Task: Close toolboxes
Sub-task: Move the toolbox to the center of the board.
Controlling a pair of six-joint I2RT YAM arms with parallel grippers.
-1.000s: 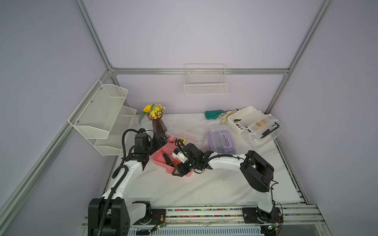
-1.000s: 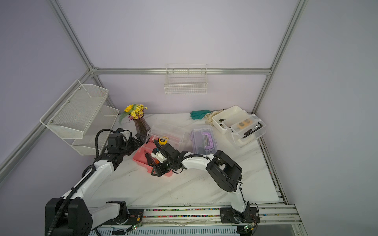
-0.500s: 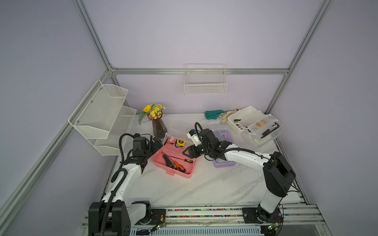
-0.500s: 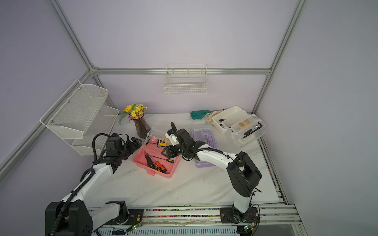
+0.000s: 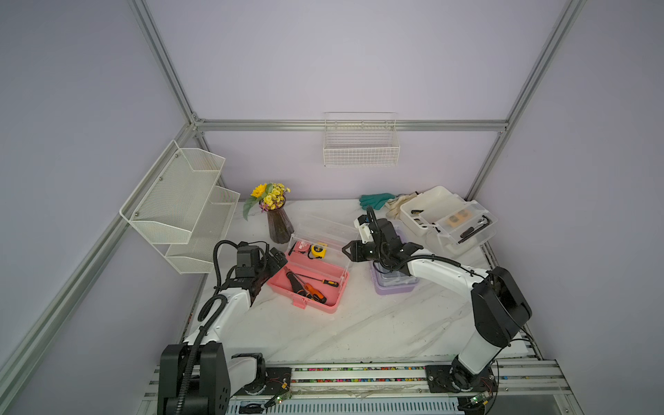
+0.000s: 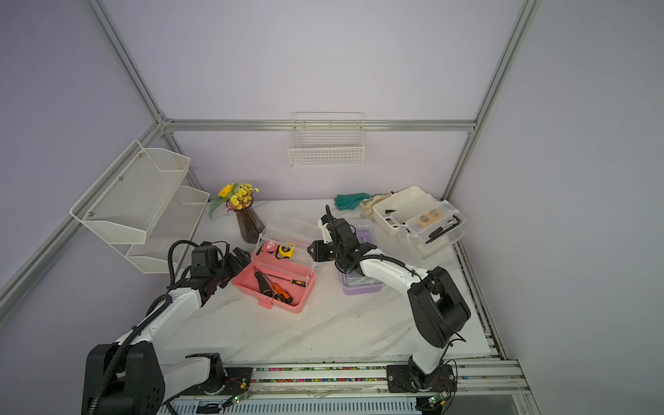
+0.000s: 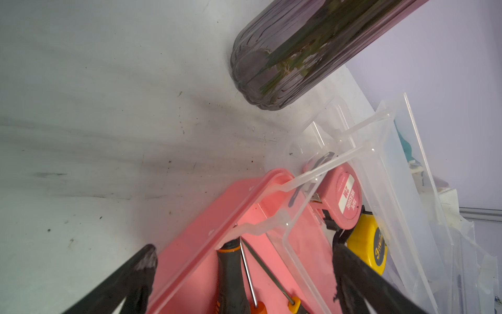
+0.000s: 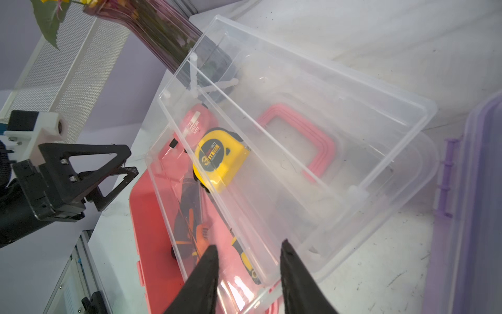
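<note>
The pink toolbox stands open mid-table, its clear lid tilted back; tape measures and screwdrivers lie inside. My left gripper is open, straddling the box's left wall. At the right end of the lid, my right gripper holds its jaws apart, the lid's corner edge between them. The purple toolbox sits shut beneath my right arm. At the back right the white toolbox is open, its clear lid laid back.
A dark vase of yellow flowers stands just behind the pink box's left corner. Green and cream gloves lie by the back wall. Mesh shelves hang on the left wall, a wire basket on the back wall.
My right gripper has swung from over the pink box's inside to the right end of its lid, and its jaws have narrowed. The left gripper has stayed open at the box's left wall.
</note>
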